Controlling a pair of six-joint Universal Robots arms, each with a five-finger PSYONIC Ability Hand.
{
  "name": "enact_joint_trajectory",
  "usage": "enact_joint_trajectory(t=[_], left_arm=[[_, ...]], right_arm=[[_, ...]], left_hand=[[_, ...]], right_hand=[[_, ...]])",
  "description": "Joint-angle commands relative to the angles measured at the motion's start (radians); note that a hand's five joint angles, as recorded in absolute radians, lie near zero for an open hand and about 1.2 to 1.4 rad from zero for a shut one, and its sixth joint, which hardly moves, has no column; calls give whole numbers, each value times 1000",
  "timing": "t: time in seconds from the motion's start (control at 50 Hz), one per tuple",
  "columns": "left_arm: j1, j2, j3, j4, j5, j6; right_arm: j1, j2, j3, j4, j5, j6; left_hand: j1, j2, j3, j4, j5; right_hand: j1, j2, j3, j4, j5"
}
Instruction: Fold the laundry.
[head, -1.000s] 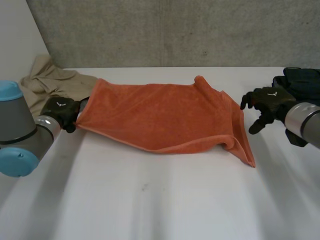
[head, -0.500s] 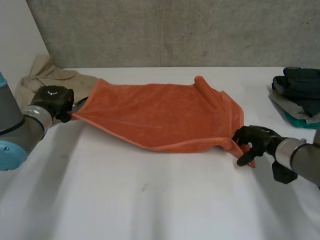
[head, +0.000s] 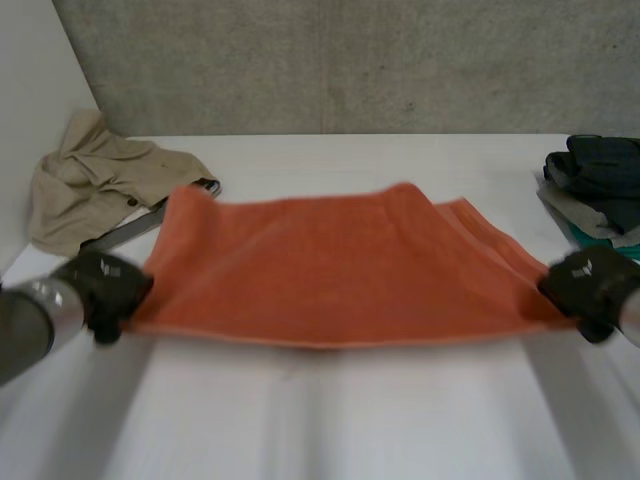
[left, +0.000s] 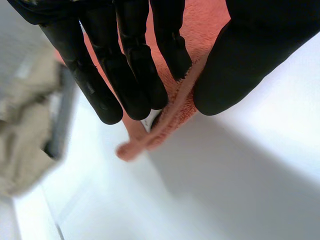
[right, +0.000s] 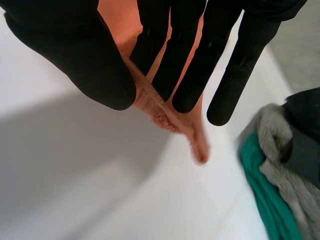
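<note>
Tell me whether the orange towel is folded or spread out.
Spread out. The orange towel is stretched wide between the left hand and right hand, each pinching a near corner.

Orange towel (head: 340, 265): terry, single layer, spread wide across the middle of the table (head: 320, 410) and pulled taut side to side. The near edge runs almost straight between the two near corners. Left hand (head: 100, 288) pinches the near-left corner, hem caught between thumb and fingers; right hand (head: 592, 285) does the same on the near-right corner. A few long creases run along the right side.

Beige garment (head: 90, 180): crumpled heap at the far-left of the table, just beside the towel's far-left corner.

Stack of clothes (head: 600, 185): dark, grey and teal pieces piled at the far-right, apart from the towel.
</note>
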Motion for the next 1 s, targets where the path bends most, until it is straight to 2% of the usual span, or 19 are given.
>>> enact_joint_trajectory(t=[0.02, 0.16, 0.32, 0.48, 0.58, 0.68, 0.86, 1.0], left_arm=[[-18, 42, -94, -131, -43, 162], [-62, -45, 19, -21, -74, 131], [-84, -234, 326, 88, -82, 22], [-96, -308, 801, 168, -78, -94], [-96, -303, 1064, 315, -97, -255], [-89, -303, 1106, 421, -131, -340], [-72, -320, 1021, 447, -143, -387], [-67, -331, 844, 458, -121, -407]], right_arm=[[-49, -45, 62, 133, -6, -266], [-9, 54, -19, 44, 0, -156], [80, 192, -211, -157, 75, -6], [155, 286, -600, -376, 193, 161], [151, 280, -824, -612, 276, 422], [143, 265, -860, -766, 282, 557], [163, 275, -799, -737, 259, 508], [146, 283, -693, -721, 228, 501]], left_hand=[[249, 203, 207, 197, 235], [249, 203, 207, 197, 235], [249, 203, 207, 197, 235], [249, 203, 207, 197, 235], [249, 203, 207, 197, 235], [249, 203, 207, 197, 235], [249, 203, 207, 197, 235], [249, 203, 207, 197, 235]], right_hand=[[264, 219, 216, 201, 217], [264, 219, 216, 201, 217], [264, 219, 216, 201, 217], [264, 219, 216, 201, 217], [264, 219, 216, 201, 217], [264, 219, 216, 201, 217], [264, 219, 216, 201, 217], [264, 219, 216, 201, 217]])
